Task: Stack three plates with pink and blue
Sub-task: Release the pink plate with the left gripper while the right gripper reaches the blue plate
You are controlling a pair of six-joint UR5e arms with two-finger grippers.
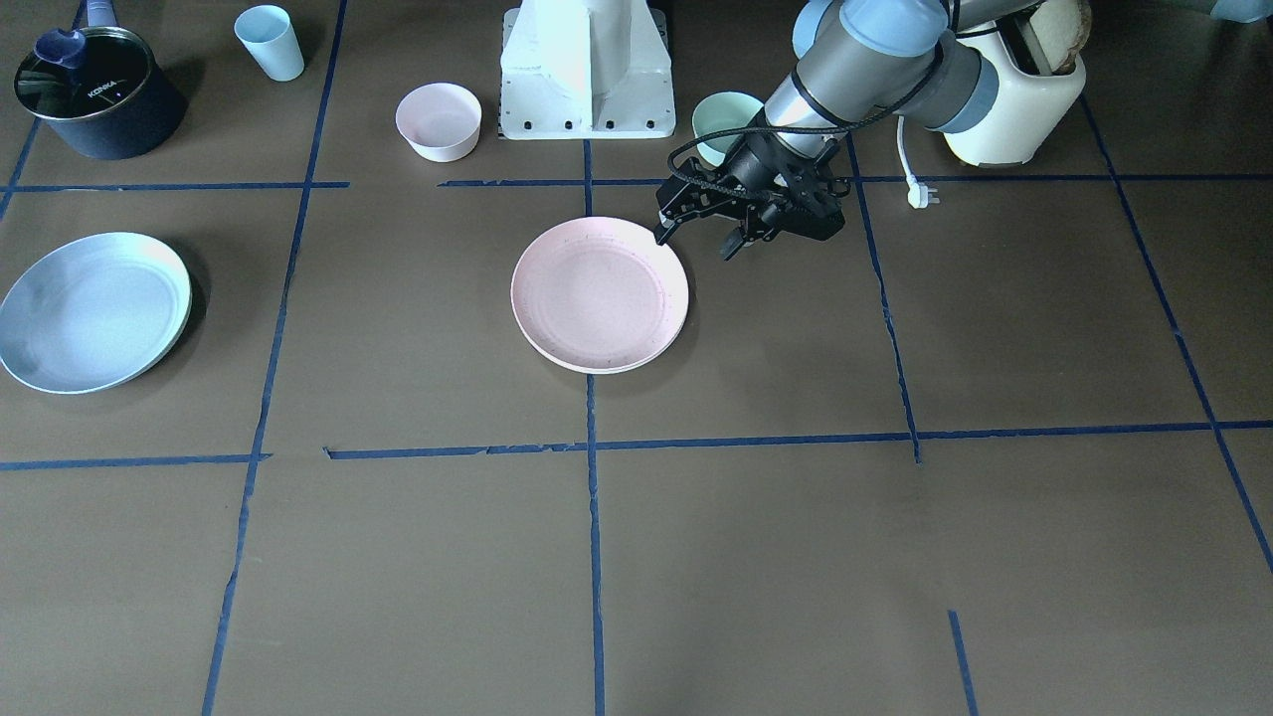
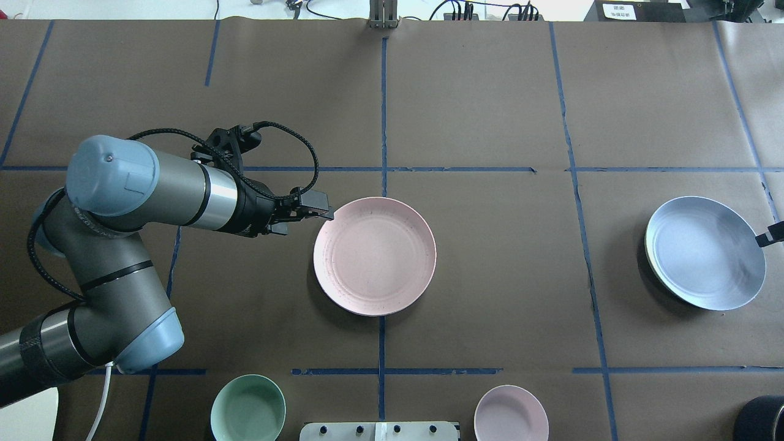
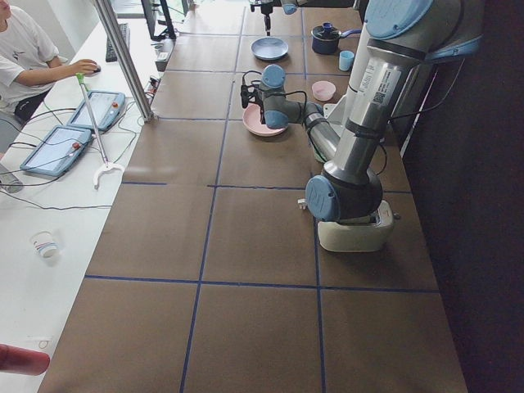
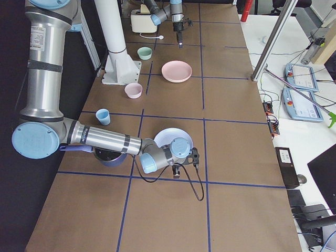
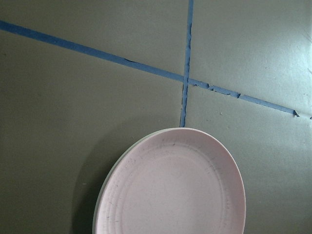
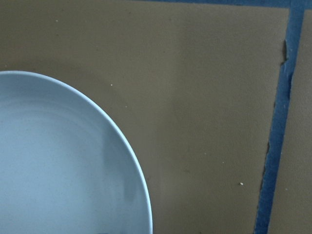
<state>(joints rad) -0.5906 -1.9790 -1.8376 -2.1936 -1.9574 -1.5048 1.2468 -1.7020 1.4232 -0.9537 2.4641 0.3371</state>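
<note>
The stack is partly built. The pink plate (image 1: pixel 600 294) lies mid-worktop on the cream plate (image 5: pixel 108 171). The blue plate (image 2: pixel 704 252) sits well apart on the robot's right side. The left pincer (image 1: pixel 698 244) hangs just beside the pink plate's rim, wide and empty.

I judge the step in hand to be fetching the blue plate. The right arm must lift it by the rim, carry it to the middle and set it level on the pink one, with the left pincer out of the way.

Only the left wrist view shows the cream rim under the pink. The overhead view shows a sliver of the right pincer (image 2: pixel 769 233) at the blue plate's edge. Whether it grips, I cannot tell.
</note>
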